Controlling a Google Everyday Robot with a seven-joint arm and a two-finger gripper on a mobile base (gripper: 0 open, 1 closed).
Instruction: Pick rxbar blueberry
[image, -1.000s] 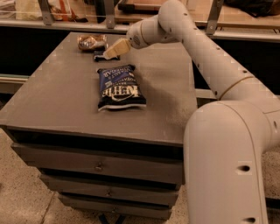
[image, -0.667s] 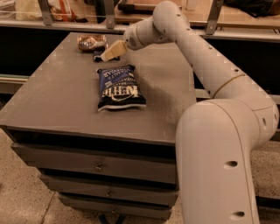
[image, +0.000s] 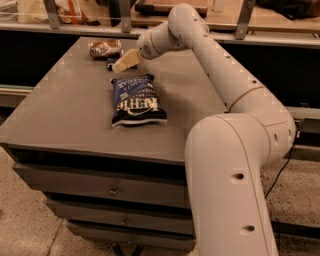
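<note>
The rxbar blueberry (image: 110, 63) is a small dark bar at the far side of the grey cabinet top (image: 65, 105). Only a dark sliver of it shows, just left of my fingertips. My gripper (image: 121, 63) reaches in from the right on the white arm (image: 220, 65) and sits low over the bar, its pale fingers (image: 127, 59) pointing down-left. The bar is mostly hidden behind the fingers.
A large blue-and-white chip bag (image: 136, 99) lies flat in the middle of the cabinet top, just in front of the gripper. A shiny brownish-gold snack packet (image: 105, 48) lies at the far edge, left of the gripper. Metal rails and a shelf run behind the cabinet.
The arm has swung a little to the left and its elbow fills less of the right side. The gripper has stayed over the bar at the far side.
</note>
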